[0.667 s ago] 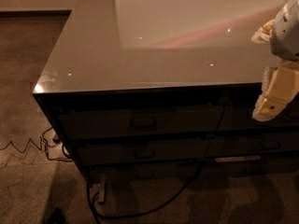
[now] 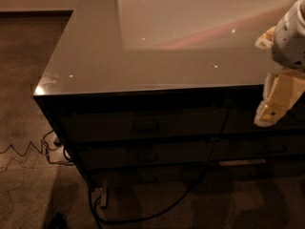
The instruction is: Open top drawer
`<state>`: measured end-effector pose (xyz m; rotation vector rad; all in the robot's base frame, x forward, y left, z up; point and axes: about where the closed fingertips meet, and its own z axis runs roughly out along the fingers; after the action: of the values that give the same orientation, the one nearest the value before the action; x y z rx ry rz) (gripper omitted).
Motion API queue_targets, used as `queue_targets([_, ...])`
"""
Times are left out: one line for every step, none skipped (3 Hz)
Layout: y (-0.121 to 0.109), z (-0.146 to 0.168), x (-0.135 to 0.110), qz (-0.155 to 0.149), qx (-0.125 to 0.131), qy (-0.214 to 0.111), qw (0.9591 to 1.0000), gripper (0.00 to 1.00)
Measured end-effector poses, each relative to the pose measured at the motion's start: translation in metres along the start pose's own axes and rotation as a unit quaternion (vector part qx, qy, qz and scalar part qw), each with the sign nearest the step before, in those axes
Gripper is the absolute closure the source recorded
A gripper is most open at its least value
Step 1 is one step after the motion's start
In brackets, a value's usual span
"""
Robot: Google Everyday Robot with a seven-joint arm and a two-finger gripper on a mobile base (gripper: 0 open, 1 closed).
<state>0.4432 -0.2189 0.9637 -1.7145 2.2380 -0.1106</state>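
The top drawer (image 2: 105, 128) is a wide dark front just under the glossy counter top (image 2: 90, 56). It sits flush with the cabinet and has a small loop handle (image 2: 146, 125) at mid-front. My gripper (image 2: 277, 104), cream-coloured, hangs at the right edge of the view, in front of the narrower right column of drawers. It is well to the right of the handle, higher than the counter top, and touches nothing that I can see.
A second wide drawer (image 2: 143, 155) lies below the top one, and a third is lower still. Narrower drawers (image 2: 271, 149) are on the right. Cables (image 2: 47, 149) and a power strip (image 2: 102, 197) lie on the carpet at the cabinet's left corner.
My gripper and arm have dropped slightly at the right edge. The drawers have not moved.
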Motion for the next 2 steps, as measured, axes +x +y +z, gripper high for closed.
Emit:
queue_targets([0.006,0.028,0.002,-0.01,-0.016,-0.027,0.9995,0.0])
queue_targets([0.013,0.062,-0.006,-0.021,-0.056,-0.043,0.9973,0.0])
